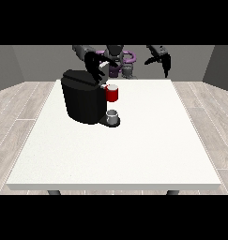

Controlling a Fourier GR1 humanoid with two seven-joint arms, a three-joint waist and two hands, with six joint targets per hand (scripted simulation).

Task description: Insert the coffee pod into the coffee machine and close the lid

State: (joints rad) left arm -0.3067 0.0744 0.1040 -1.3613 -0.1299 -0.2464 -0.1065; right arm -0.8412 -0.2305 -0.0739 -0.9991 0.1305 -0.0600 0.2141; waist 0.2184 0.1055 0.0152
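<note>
Front view: a white bench [134, 154] fills most of the scene, with the robot [116, 58] small behind its far edge. On the far left part of the bench stands a black coffee machine [82, 101], its lid [80, 77] open. A red holder [112, 93] juts from the machine's front on the side toward the middle of the bench, and on top of it sits something pale and round — the coffee pod [112, 87], as far as can be made out. Below the holder, a small grey cup [112, 115] rests on the machine's dark base. The hand at the view's left [95, 66] hangs over the machine's top near the holder, its fingers spread and pointing down; whether they touch the lid cannot be told, and they hold nothing that can be seen. The hand at the view's right [161, 58] is raised behind the bench's far edge, well apart from the machine — its fingers droop loosely, holding nothing.
</note>
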